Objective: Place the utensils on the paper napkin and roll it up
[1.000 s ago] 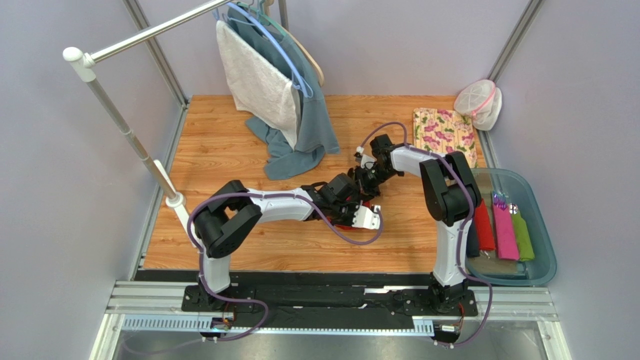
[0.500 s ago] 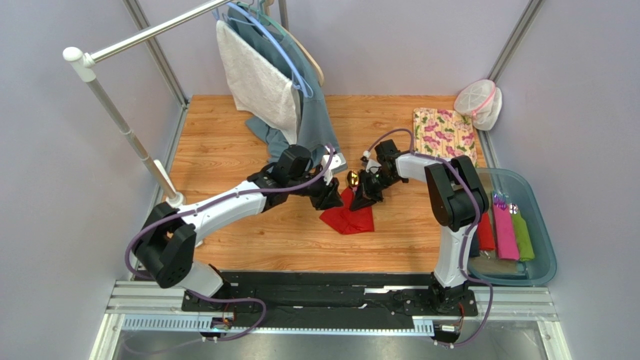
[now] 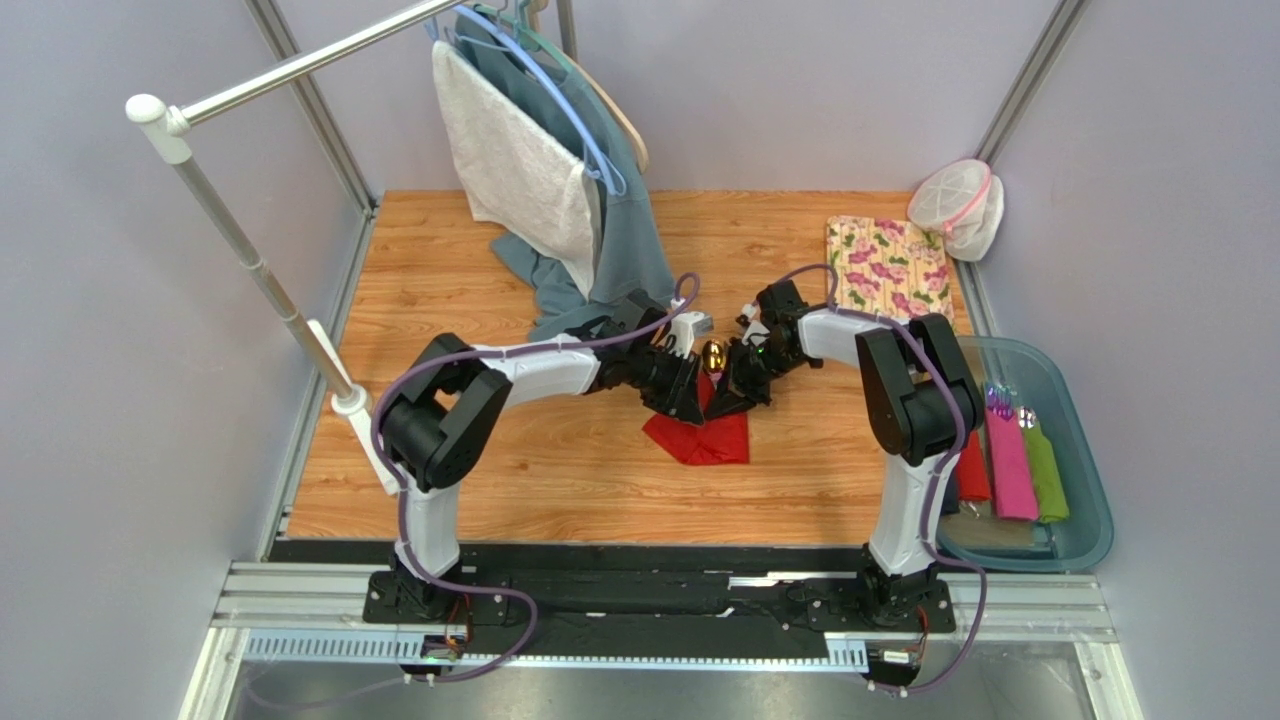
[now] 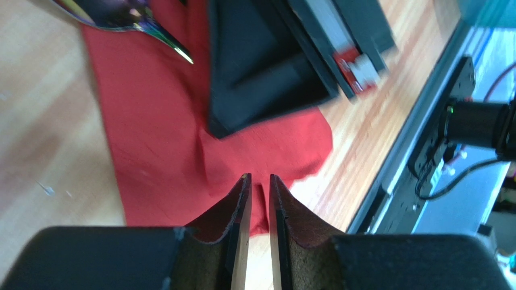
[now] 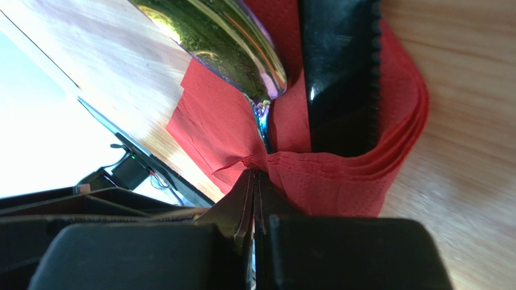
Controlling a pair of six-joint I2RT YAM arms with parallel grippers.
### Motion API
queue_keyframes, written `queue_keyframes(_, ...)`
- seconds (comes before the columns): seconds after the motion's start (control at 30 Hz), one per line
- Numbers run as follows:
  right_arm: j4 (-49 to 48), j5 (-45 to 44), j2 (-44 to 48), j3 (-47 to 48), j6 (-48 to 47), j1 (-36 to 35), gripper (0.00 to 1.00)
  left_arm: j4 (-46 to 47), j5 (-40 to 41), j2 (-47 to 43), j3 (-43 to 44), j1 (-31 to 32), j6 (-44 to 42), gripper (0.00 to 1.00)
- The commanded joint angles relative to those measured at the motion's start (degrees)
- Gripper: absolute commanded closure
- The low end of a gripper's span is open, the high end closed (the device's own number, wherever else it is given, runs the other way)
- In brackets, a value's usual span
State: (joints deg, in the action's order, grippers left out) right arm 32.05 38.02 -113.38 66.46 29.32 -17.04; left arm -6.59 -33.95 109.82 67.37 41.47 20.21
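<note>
On the wood-grain counter [image 3: 451,480], near its middle, a spoon [image 5: 224,42] is laid on the red paper napkin [image 3: 703,440], whose fold is pinched over the handle by the clenched right gripper [image 5: 254,181], seemingly to begin rolling, while the barely parted, empty left gripper [image 4: 255,181] is poised at its edge.

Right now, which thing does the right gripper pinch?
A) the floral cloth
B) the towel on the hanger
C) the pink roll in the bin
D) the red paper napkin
D: the right wrist view shows the right gripper shut on a bunched fold of the red napkin, beside the spoon.
</note>
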Motion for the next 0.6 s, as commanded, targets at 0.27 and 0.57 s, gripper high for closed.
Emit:
queue_keyframes(0.27, -3.31, -13.49, -2.36, -1.24, 3.98, 2.27, 1.00, -9.76, 4.96, 6.46, 9.71, -3.85, -0.78, 0.79)
queue_keyframes(0.57, -4.98, -14.03, -5.27, 0.34, 10.05, 2.62, 1.00, -1.14, -3.57, -0.05, 4.43, -4.65, -1.41, 0.72)
